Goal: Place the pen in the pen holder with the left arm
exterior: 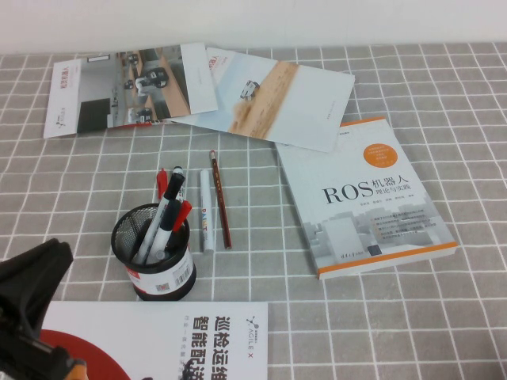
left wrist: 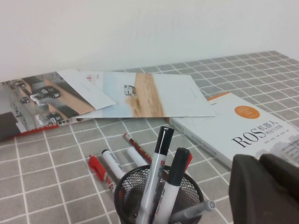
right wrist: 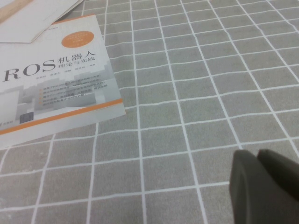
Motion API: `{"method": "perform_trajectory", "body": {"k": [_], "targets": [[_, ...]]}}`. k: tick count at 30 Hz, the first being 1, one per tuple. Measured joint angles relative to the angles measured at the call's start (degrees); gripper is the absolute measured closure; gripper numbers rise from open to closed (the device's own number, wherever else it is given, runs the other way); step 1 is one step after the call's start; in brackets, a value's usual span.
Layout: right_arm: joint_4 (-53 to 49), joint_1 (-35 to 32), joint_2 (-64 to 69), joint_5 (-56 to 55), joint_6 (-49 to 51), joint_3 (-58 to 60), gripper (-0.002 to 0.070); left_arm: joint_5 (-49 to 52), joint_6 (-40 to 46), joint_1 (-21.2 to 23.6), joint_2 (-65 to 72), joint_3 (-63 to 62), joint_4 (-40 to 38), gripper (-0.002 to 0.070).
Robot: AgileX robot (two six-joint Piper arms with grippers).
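The black mesh pen holder stands near the table's front left. The pen, whitish barrel and black cap, stands upright inside it, leaning on the rim. A second black-capped marker, a red-capped one and a grey pen share the cup. My left gripper is shut and holds nothing; it hangs beside the holder, off to its front left, touching neither cup nor pens. My right gripper is shut over bare cloth, outside the high view.
Behind the holder lie a red marker, a slim white pen and a reddish pencil. A ROS book lies to the right, brochures at the back, a poster at the front edge.
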Motion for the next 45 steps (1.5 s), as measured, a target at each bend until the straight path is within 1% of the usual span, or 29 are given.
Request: {"method": "perform_trajectory", "body": {"k": [11, 15, 19, 21, 26, 28, 32, 34, 39, 45], "targets": [[0.0, 0.0, 0.0, 0.0, 0.0, 0.0, 0.0691, 1.3, -0.1, 0.0, -0.7, 0.0, 0.0, 0.0675], [0.0, 0.0, 0.0, 0.0, 0.0, 0.0, 0.0691, 1.7, -0.1, 0.0, -0.7, 0.0, 1.8, 0.0675], [0.0, 0.0, 0.0, 0.0, 0.0, 0.0, 0.0691, 2.0, -0.5, 0.5, -1.7, 0.0, 6.1, 0.0675], [0.0, 0.0, 0.0, 0.0, 0.0, 0.0, 0.0692, 3.5, -1.0, 2.5, -3.8, 0.0, 6.8, 0.0675], [0.0, 0.0, 0.0, 0.0, 0.0, 0.0, 0.0691, 5.3, -1.2, 12.3, -11.7, 2.0, 6.8, 0.0675], [0.0, 0.0, 0.0, 0.0, 0.0, 0.0, 0.0691, 4.4, -1.2, 16.3, -15.3, 4.8, 6.7, 0.0675], [0.0, 0.0, 0.0, 0.0, 0.0, 0.0, 0.0691, 0.9, -1.9, 21.7, -21.4, 11.0, 5.9, 0.0675], [0.0, 0.0, 0.0, 0.0, 0.0, 0.0, 0.0691, -0.5, -2.5, 22.7, -23.4, 14.0, 5.5, 0.0675], [0.0, 0.0, 0.0, 0.0, 0.0, 0.0, 0.0691, -2.0, -4.0, 23.0, -25.9, 19.7, 4.9, 0.0675], [0.0, 0.0, 0.0, 0.0, 0.0, 0.0, 0.0691, 4.1, -6.1, 23.1, -27.2, 20.2, 5.0, 0.0675]]}}
